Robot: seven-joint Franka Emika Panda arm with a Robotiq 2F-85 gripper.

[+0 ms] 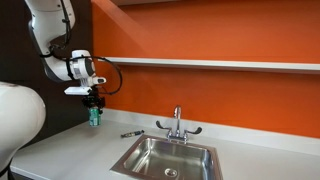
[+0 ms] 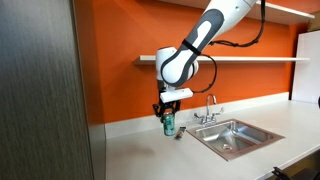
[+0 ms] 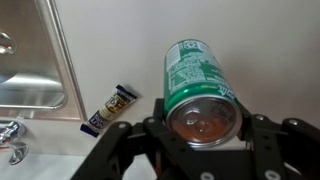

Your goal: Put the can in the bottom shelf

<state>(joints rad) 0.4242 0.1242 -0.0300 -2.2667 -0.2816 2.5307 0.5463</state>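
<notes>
The green can [image 3: 195, 85] with its silvery top sits between my gripper's [image 3: 203, 125] dark fingers, which are shut on it. In both exterior views the can [image 1: 95, 117] [image 2: 169, 124] hangs from the gripper [image 1: 93, 100] [image 2: 168, 108], just above the light countertop near the orange wall. The bottom shelf [image 1: 220, 64] [image 2: 260, 59] is a long thin white board on the orange wall, well above the can.
A steel sink [image 1: 170, 158] [image 2: 232, 138] with a faucet [image 1: 178, 122] [image 2: 209, 105] is set in the countertop beside the can. A small wrapped snack bar [image 1: 131, 133] [image 3: 108, 108] lies on the counter between can and sink. A higher shelf [image 2: 285, 8] runs above.
</notes>
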